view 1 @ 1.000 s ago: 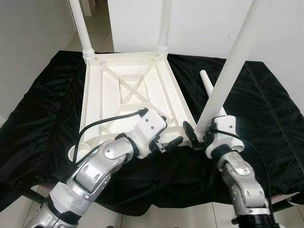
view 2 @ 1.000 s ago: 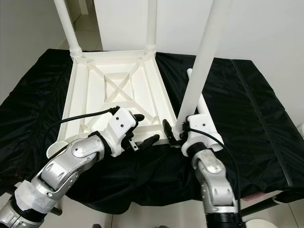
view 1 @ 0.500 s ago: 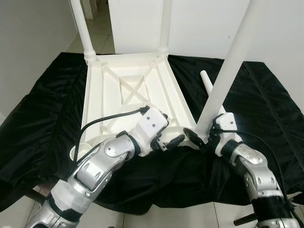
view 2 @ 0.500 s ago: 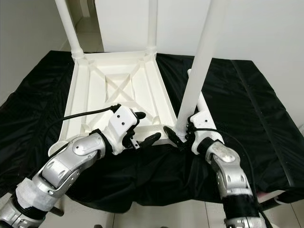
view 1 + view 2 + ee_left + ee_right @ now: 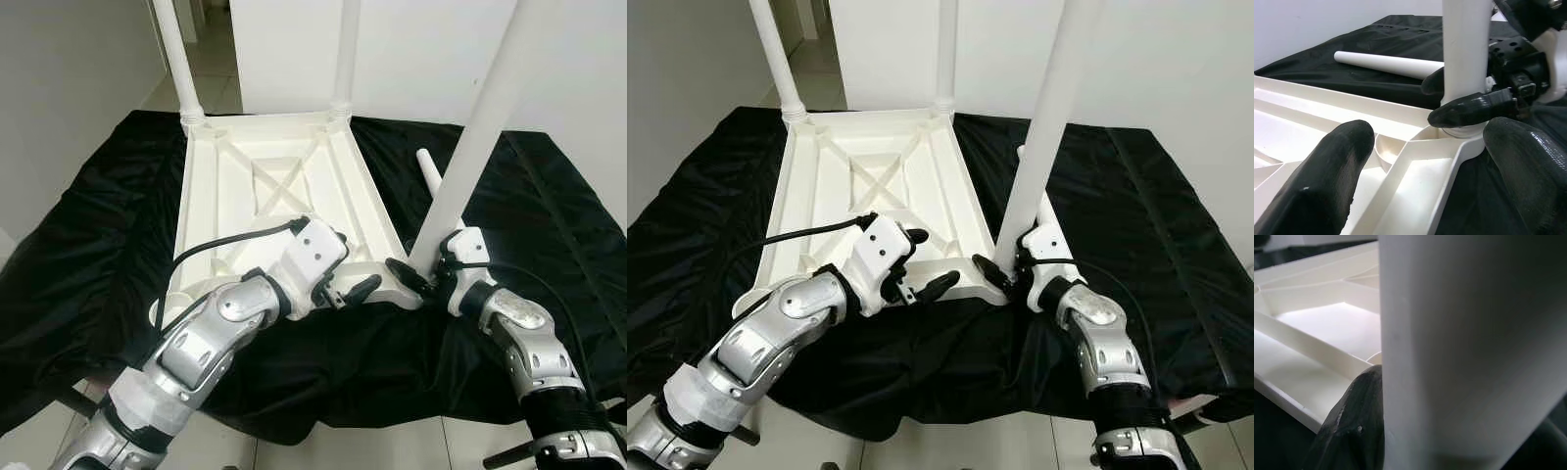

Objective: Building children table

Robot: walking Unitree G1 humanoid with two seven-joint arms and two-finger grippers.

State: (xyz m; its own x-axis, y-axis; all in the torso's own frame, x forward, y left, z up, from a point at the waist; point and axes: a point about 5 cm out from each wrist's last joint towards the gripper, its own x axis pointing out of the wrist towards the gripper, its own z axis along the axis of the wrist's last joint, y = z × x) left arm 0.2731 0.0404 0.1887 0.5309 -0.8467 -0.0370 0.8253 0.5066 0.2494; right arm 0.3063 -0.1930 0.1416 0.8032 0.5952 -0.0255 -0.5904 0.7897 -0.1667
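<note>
The right gripper [image 5: 419, 281] jaws clench the tall white plastic leg [image 5: 468, 162], seating it in the upturned white plastic tabletop [image 5: 284, 201]'s corner socket; left gripper [image 5: 345, 279] jaws released, straddling that rim. Next, twisting home.

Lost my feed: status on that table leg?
Right gripper shut on third leg at corner socket. Left gripper open beside it. Fourth leg loose on cloth.

Black cloth [image 5: 88, 235] carries upturned white tabletop [image 5: 279, 196] — loose leg [image 5: 432, 176] beside it.
</note>
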